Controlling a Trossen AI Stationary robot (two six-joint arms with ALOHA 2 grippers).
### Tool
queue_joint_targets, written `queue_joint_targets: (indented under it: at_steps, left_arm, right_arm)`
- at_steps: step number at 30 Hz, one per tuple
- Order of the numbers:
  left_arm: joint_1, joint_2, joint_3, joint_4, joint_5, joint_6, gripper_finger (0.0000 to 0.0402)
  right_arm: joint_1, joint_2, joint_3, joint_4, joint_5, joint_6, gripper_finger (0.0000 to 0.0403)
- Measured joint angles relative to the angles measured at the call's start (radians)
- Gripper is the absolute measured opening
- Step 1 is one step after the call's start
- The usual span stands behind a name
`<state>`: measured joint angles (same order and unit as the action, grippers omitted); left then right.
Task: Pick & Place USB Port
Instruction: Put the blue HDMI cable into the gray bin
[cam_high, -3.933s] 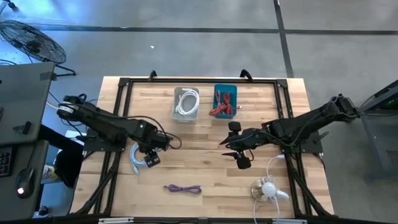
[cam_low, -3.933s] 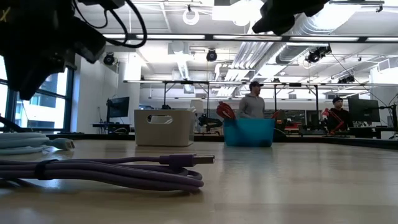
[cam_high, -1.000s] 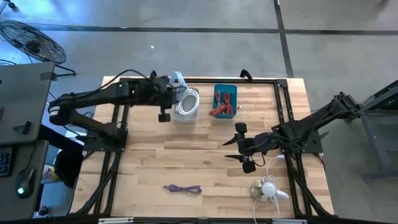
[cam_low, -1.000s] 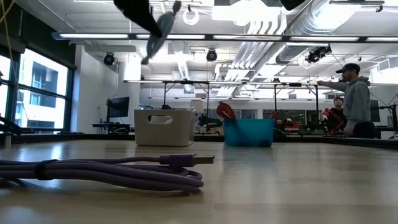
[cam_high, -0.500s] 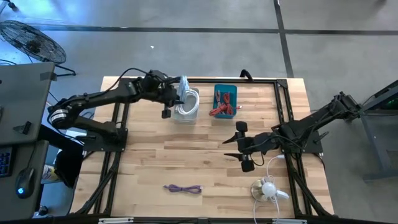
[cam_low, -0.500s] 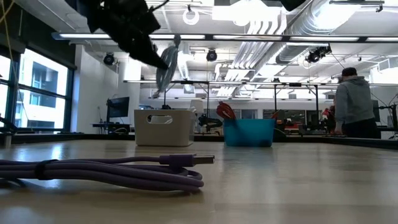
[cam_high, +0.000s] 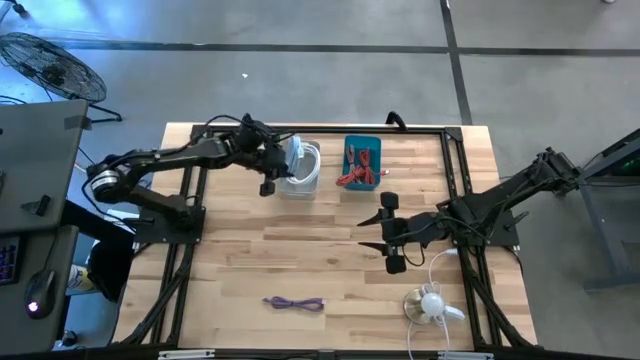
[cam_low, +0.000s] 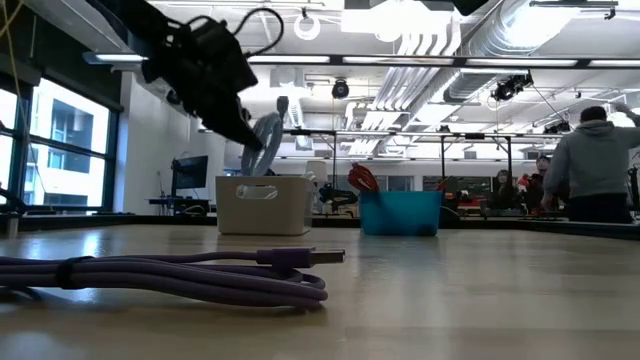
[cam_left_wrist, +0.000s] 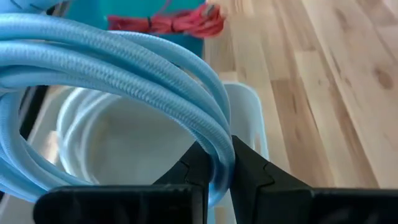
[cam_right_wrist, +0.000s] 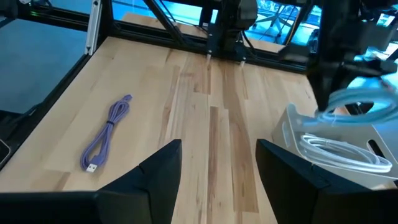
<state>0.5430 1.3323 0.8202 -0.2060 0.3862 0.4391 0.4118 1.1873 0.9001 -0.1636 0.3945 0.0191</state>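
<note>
A coiled light-blue cable (cam_left_wrist: 124, 68) hangs over the white bin (cam_high: 300, 180) at the table's far middle, with my left gripper (cam_high: 283, 160) shut on it. In the low view the coil (cam_low: 263, 135) hangs just above the bin's rim (cam_low: 262, 180). A white cable (cam_high: 303, 163) lies inside that bin. My right gripper (cam_high: 386, 232) hovers open over the table's right half, with nothing between its fingers. My left gripper pinches several strands of the blue coil (cam_left_wrist: 219, 146) between its two fingers (cam_left_wrist: 249, 171). It comes slanting down from the table's left side. The coil is lifted clear and loops out ahead of the fingers over the white bin.
A teal bin (cam_high: 361, 163) with red cables stands right of the white bin. A purple cable (cam_high: 294, 303) lies near the front edge, also in the right wrist view (cam_right_wrist: 107, 132). A white cable with a round part (cam_high: 432, 303) lies at the front right.
My left gripper has come up and moved a little toward the table's right with the blue cable, tipping more downward. The coil has risen from the table to just over the white bin. My right gripper has kept its place.
</note>
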Motion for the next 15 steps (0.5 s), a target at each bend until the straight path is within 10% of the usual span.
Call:
queue_joint_targets:
  at_steps: [9, 15]
  left_arm:
    - [0.0, 0.101, 0.0, 0.038, 0.022, -0.025, 0.004]
    - [0.0, 0.1, 0.0, 0.059, -0.001, -0.028, 0.0157]
  right_arm:
    - [0.0, 0.0, 0.0, 0.004, -0.006, 0.005, 0.0199]
    - [0.0, 0.0, 0.0, 0.003, -0.015, 0.006, 0.0199]
